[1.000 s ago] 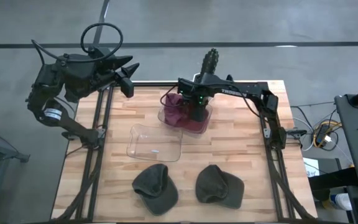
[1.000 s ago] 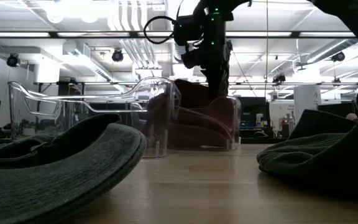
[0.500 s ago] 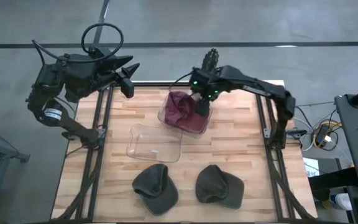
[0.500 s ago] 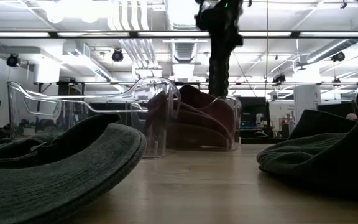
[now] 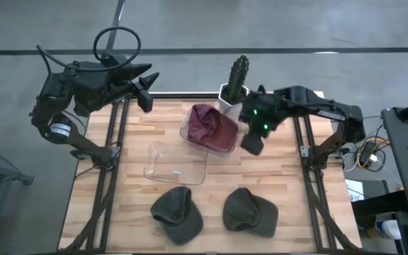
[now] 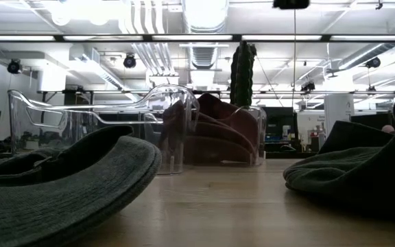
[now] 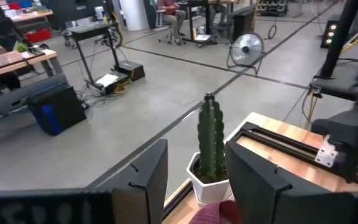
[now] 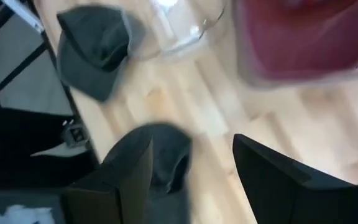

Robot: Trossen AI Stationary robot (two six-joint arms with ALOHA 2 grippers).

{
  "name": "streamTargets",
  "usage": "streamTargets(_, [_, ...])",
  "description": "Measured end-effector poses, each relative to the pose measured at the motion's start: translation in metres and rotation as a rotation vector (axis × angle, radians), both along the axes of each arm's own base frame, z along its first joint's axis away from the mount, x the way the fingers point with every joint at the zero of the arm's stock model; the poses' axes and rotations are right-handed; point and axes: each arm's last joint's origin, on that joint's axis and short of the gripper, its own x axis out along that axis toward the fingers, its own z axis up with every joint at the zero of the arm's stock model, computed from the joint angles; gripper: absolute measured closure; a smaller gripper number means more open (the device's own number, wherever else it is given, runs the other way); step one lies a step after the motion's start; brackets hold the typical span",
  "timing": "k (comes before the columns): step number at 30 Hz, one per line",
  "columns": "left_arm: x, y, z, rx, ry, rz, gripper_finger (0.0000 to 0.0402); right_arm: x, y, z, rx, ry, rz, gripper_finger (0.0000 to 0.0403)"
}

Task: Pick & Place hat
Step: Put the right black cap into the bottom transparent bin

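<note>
A maroon hat (image 6: 214,134) sits in a clear bin (image 6: 252,137), between two grey caps (image 6: 67,178) up close.

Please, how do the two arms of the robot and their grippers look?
Both arms are dark and jointed. The left gripper has pointed dark fingers, and a black cable loops above that arm. The right gripper has broad dark fingers; green lights glow near its wrist.

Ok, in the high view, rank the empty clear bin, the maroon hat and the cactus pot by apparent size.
1. Empty clear bin, largest.
2. Maroon hat, lying in the other clear bin.
3. Cactus pot, smallest, at the table's far edge.
</note>
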Motion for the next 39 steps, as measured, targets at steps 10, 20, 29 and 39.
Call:
streamTargets(10, [0.003,-0.002,-0.001,-0.04,-0.008,-0.087,0.0248,-0.003,0.059,-0.056,0.045,0.265,0.072,0.0188])
streamTargets(20, [0.012,-0.003,-0.008,-0.05,0.027,-0.114,0.0248,-0.015,0.091,-0.125,0.064,0.484,0.136,0.0188])
streamTargets(29, [0.02,-0.004,-0.017,-0.053,0.069,-0.113,0.0248,-0.024,0.1,-0.167,0.088,0.552,0.164,0.0188])
streamTargets(39, [0.021,-0.004,-0.018,-0.064,0.062,-0.11,0.0248,-0.023,0.102,-0.208,0.182,0.47,0.187,0.0188])
